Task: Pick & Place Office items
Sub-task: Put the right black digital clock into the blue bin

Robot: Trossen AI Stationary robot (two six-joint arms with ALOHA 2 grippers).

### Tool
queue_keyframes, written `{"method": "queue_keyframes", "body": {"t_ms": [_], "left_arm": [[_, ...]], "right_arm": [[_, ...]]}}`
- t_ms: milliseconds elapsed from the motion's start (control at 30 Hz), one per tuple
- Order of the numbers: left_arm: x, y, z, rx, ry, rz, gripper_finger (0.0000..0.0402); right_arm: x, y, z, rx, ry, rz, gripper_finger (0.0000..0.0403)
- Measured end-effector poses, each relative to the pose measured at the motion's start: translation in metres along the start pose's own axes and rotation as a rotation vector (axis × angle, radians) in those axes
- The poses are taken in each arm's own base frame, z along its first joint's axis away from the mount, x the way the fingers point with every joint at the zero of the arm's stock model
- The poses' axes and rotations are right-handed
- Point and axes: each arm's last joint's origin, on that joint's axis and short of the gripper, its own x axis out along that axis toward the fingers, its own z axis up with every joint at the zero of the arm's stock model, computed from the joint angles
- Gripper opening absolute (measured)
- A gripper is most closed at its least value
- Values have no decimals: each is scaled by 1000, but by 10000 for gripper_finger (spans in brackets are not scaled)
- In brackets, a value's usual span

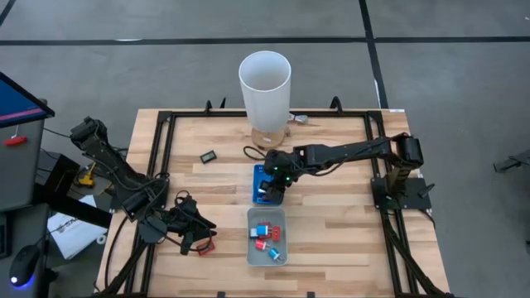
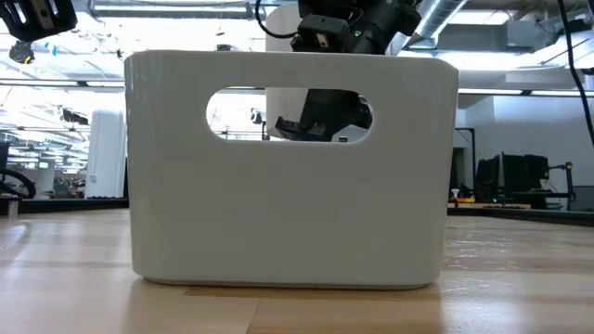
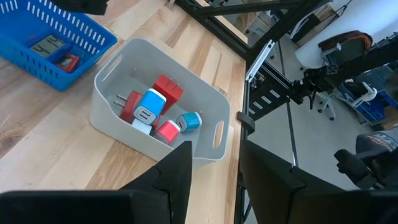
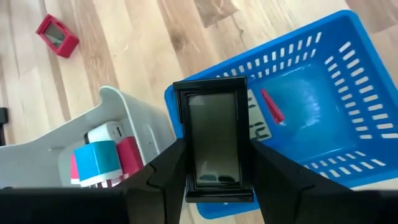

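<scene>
My right gripper (image 1: 274, 182) hovers over the blue tray (image 1: 258, 195), shut on a black-framed rectangular piece with a grey face (image 4: 214, 134). In that tray lie a light-faced piece (image 4: 254, 123) and a small red piece (image 4: 272, 106). The pale grey tray (image 1: 251, 248) holds several red, blue and white blocks (image 3: 152, 109). A red piece (image 1: 205, 247) lies on the table beside my left gripper (image 1: 197, 237), which is open and touches nothing. Another black piece (image 1: 208, 156) lies flat on the wood farther back. My right gripper pinches the black-framed piece by its two long sides (image 4: 181, 155), one finger (image 4: 158, 171) on each. The fingers come from above, pointing down. The piece is lifted clear, its grey face toward the wrist camera, over the blue tray's edge nearest the grey tray.
A tall white cylinder (image 1: 265, 91) stands at the table's far edge behind the blue tray. A black metal frame (image 1: 166, 124) borders the table. In the low view the grey tray's wall (image 2: 288, 204) fills the picture. Bare wood lies to the right of both trays.
</scene>
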Motion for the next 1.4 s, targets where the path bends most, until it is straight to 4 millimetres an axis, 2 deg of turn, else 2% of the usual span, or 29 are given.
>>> {"method": "queue_keyframes", "body": {"t_ms": [133, 300, 533, 667, 1400], "left_arm": [[0, 0, 0, 1, 0, 0, 131], [0, 0, 0, -1, 0, 0, 131], [0, -2, 1, -17, -9, -15, 131], [0, -2, 1, -18, -9, -17, 131], [0, -1, 0, -10, -3, -12, 131]], "right_arm": [[0, 0, 1, -16, -11, -10, 148], [20, -11, 5, -9, 37, -53, 148], [36, -7, 19, -77, 56, -57, 148], [44, -7, 17, -131, 132, -82, 148], [45, -9, 18, -160, 139, -87, 148]]}}
